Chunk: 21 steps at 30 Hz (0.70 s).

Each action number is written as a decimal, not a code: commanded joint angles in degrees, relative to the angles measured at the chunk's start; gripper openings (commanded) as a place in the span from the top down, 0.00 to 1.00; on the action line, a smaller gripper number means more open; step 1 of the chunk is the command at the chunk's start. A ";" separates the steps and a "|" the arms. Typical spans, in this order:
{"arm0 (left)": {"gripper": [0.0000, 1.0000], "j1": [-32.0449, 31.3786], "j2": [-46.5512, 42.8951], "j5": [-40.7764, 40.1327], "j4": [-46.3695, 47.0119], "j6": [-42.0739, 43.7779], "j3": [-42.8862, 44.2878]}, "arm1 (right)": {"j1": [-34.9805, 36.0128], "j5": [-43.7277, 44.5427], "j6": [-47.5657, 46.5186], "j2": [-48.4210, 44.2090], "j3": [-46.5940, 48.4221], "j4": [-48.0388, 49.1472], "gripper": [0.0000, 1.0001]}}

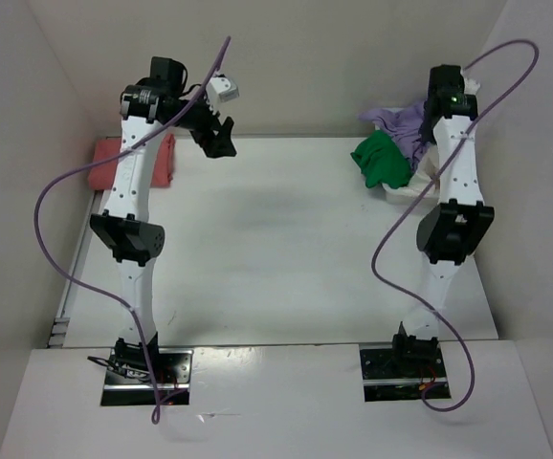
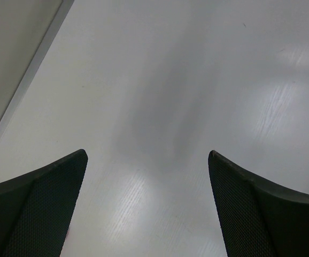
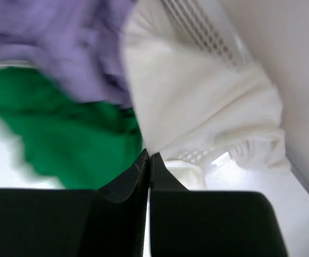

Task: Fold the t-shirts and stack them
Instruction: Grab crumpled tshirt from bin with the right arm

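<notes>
A pile of t-shirts lies in and over a white mesh basket (image 1: 412,187) at the back right. A lavender-purple shirt (image 1: 401,122) (image 3: 63,43) is on top and a bright green one (image 1: 382,159) (image 3: 74,134) spills over the front. In the right wrist view my right gripper (image 3: 148,156) is shut, its tips pinching the lower edge of the cream-white shirt (image 3: 197,101). Its fingers are hidden behind the wrist in the top view. A folded salmon-red shirt (image 1: 165,159) lies at the back left. My left gripper (image 1: 221,143) (image 2: 146,155) hangs open above bare table.
The basket's slotted wall (image 3: 197,21) stands close to the right side wall. White enclosure walls run along the left, back and right of the table (image 1: 276,249). Purple cables loop off both arms.
</notes>
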 commanded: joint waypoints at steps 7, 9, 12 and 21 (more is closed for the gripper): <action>0.00 -3.24 -23.68 -5.79 16.51 0.56 -34.98 | 31.04 14.44 -11.16 -41.68 4.93 15.26 1.00; 0.00 -3.24 -28.07 -8.86 17.13 0.03 -38.35 | 34.06 9.12 -11.26 -45.49 4.93 17.49 1.00; 0.00 -2.46 -35.71 -11.94 21.34 -1.64 -48.62 | 34.07 -6.41 -7.40 -50.68 0.04 21.09 1.00; 0.00 1.76 -52.34 -19.07 26.00 -6.56 -66.04 | 34.07 -31.61 2.53 -47.80 -21.51 33.58 1.00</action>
